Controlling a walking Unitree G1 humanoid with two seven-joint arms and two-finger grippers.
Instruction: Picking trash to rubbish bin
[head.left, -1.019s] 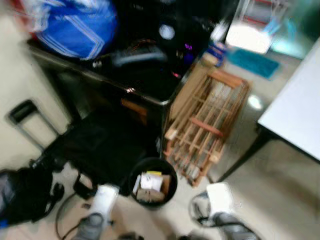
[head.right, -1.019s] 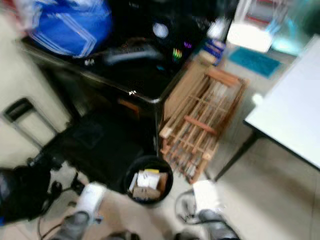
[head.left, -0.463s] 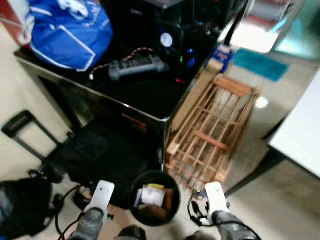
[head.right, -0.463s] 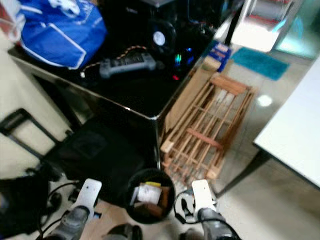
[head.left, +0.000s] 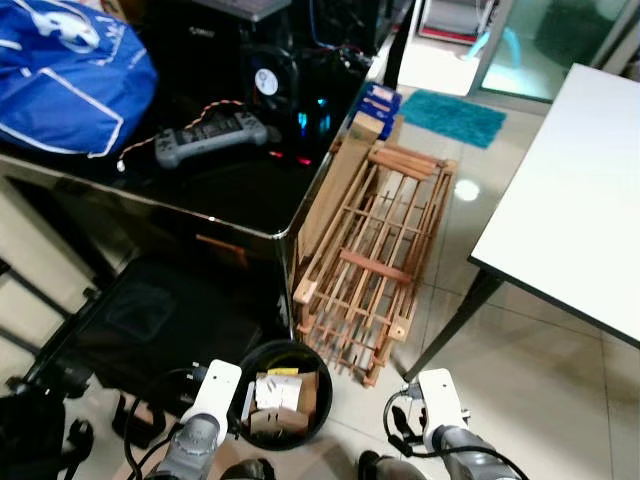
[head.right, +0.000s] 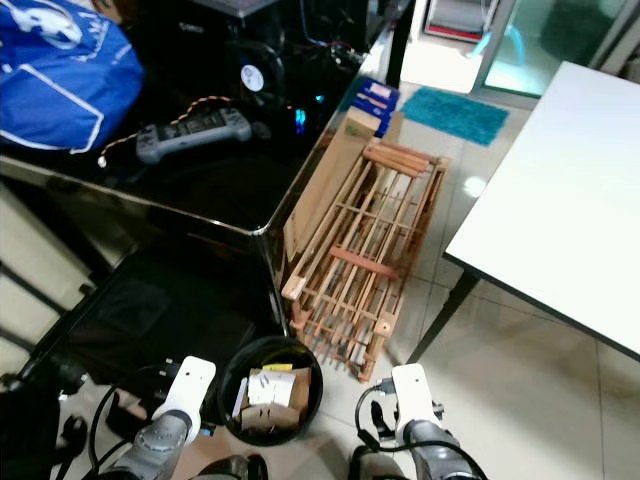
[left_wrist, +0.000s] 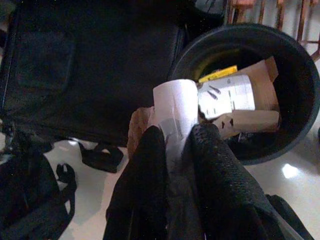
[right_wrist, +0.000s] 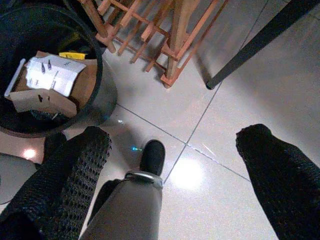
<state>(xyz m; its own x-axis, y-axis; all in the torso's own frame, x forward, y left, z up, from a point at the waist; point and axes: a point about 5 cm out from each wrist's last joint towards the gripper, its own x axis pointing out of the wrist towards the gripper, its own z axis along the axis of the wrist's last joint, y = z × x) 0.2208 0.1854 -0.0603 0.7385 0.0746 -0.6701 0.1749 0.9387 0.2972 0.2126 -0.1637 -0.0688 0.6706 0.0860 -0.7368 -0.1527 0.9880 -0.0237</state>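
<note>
Your left pincer (left_wrist: 172, 137) is clamped on a piece of white paper trash (left_wrist: 174, 112), which stands up between the two black fingers (left_wrist: 212, 160). In the left wrist view the paper sits just beside the rim of the black rubbish bin (left_wrist: 300, 65), not yet over its opening, so you have the trash in hand but the drop is not done. The bin already holds brown cardboard and white paper scraps (head.left: 275, 395). I judge the task to be near its end for this piece: what is left is to bring the pincer over the opening and let the paper go.

Your right pincer (right_wrist: 175, 165) has its fingers wide apart and holds nothing; it hangs over the tiled floor (right_wrist: 230, 120), near the bin and the foot of the wooden rack (head.left: 375, 260).

Compared with one second ago, the whole picture has shifted and become sharp, so your camera has moved, not the things. The bin now lies lower in the head views, close between your two arms. The black table (head.left: 235, 190) with the controller (head.left: 210, 135) and the blue bag (head.left: 65, 70) now sits more to your left, and more of the white table (head.left: 570, 190) on your right is seen.
</note>
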